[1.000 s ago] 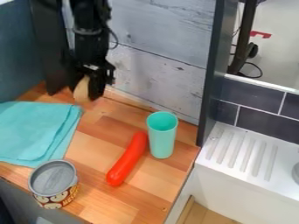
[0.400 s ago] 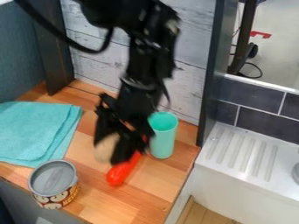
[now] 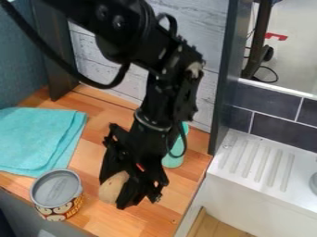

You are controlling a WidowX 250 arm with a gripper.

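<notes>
at the near left of the wooden counter (image 3: pixel 168 203) stood a can (image 3: pixel 57 189) with a grey top and a patterned label, close to the counter's near edge. to the right of it and well apart from it, over the near middle of the counter, hung the black gripper (image 3: pixel 116 189), clenched around a tan, rounded object (image 3: pixel 113 186). the object sat between the fingers, its pale side facing the near left, and part of it was hidden by them. whether it touched the counter i could not tell. behind the gripper, a small patch of a red item (image 3: pixel 140 167) showed through a gap in the black parts; the rest of it was covered. farther right, a turquoise cup (image 3: pixel 175 158) stood on the counter, partly hidden by the arm (image 3: pixel 155 104) and its cable. on the left lay a folded turquoise cloth (image 3: pixel 37 139), its near side close to the can. at the right, beyond the counter's side, was a white ridged drainboard (image 3: pixel 257 162), with dark tiles (image 3: pixel 272 132) on the far side of it. a dark upright post (image 3: pixel 224 92) rose between the tiles and the whitewashed plank wall (image 3: pixel 201 39) at the far side.
</notes>
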